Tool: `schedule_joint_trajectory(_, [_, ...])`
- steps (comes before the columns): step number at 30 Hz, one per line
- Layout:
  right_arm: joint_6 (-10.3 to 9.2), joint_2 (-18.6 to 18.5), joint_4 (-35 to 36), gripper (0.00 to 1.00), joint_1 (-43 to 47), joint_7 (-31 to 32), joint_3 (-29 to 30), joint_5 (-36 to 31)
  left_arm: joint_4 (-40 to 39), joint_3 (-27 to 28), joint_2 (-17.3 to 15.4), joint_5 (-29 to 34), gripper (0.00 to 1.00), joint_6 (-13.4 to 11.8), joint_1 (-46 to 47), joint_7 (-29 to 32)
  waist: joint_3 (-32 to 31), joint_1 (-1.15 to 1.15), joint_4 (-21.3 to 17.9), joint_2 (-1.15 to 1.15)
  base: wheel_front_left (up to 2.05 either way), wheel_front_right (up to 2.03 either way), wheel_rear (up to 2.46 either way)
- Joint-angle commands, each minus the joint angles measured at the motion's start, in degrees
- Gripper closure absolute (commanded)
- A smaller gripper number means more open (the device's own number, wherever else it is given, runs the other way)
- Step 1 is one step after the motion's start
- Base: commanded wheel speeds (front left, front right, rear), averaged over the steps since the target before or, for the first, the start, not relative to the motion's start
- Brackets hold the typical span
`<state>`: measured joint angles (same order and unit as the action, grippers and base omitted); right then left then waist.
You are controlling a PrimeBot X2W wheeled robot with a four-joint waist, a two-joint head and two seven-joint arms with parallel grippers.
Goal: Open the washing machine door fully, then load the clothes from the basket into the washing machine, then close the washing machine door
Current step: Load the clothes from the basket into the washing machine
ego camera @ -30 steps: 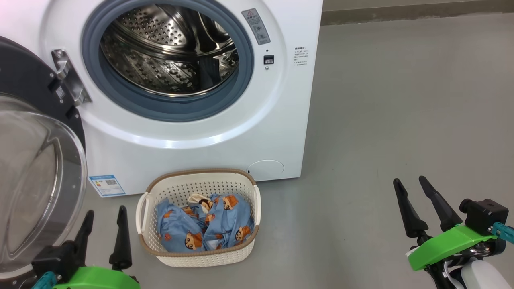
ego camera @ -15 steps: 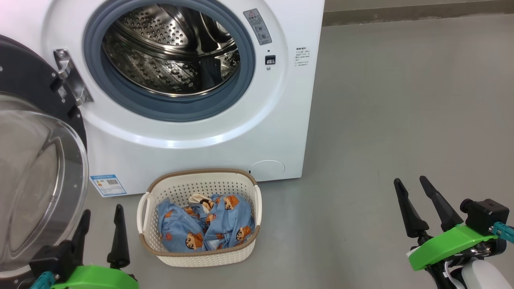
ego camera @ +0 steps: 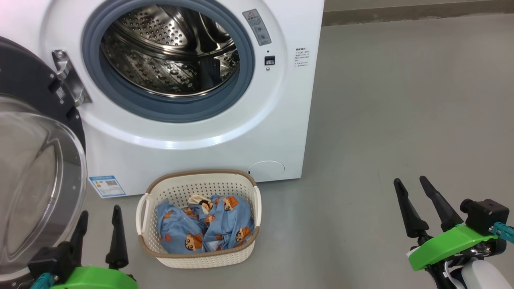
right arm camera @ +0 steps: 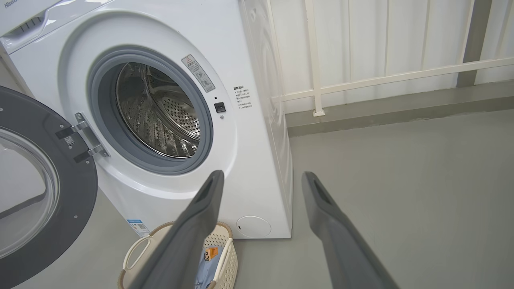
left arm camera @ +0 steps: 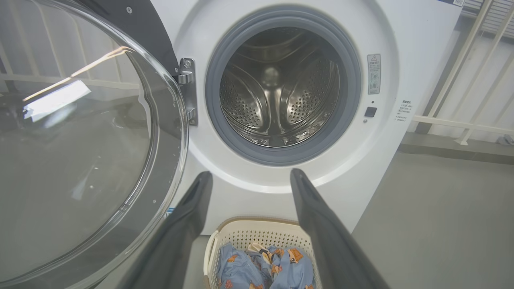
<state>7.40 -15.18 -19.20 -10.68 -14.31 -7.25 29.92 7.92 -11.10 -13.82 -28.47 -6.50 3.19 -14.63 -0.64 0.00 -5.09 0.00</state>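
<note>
Head view: my left pincer [ego camera: 100,210] and right pincer [ego camera: 409,180] gape, released; clothes [ego camera: 204,230] sit in the basket [ego camera: 200,173]. Left wrist view: washing machine door [left arm camera: 80,160] stands wide. Right wrist view: drum [right arm camera: 160,116] empty, so loading is due, I judge: reach down, pinch cloth.

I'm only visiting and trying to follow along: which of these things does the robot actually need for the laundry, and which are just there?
For the job:
washer, its open door, basket, clothes in the basket.

Just there:
blue label, warning sticker, round hatch, white railing.
</note>
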Motion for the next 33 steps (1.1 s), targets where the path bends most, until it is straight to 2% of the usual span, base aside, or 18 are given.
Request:
schedule_joint_trajectory(1, [0.09, -0.79, 1.29, 0.0, -1.6, -0.69, -1.05, -0.5, -1.14, 2.38, -1.15, 0.19, 0.0, 0.13, 1.22, -0.37, 0.06, 0.0, 0.0, 0.0, 0.9, -0.9, 0.0])
schedule_joint_trajectory(23, [0.09, -0.58, 1.5, 0.0, -1.58, -0.69, -0.7, -0.42, -1.36, 2.83, -0.87, 0.32, 0.0, -0.06, 1.51, -0.37, 0.46, 0.0, 0.02, 0.0, 1.15, -1.15, 0.0])
schedule_joint_trajectory(33, [0.09, -0.38, 1.61, 0.0, -1.54, -0.69, -0.62, -0.43, -1.45, 2.35, -0.9, -0.11, 0.0, 0.1, 1.61, -0.33, 0.72, 0.0, 0.17, 0.0, 0.32, -0.32, 0.0])
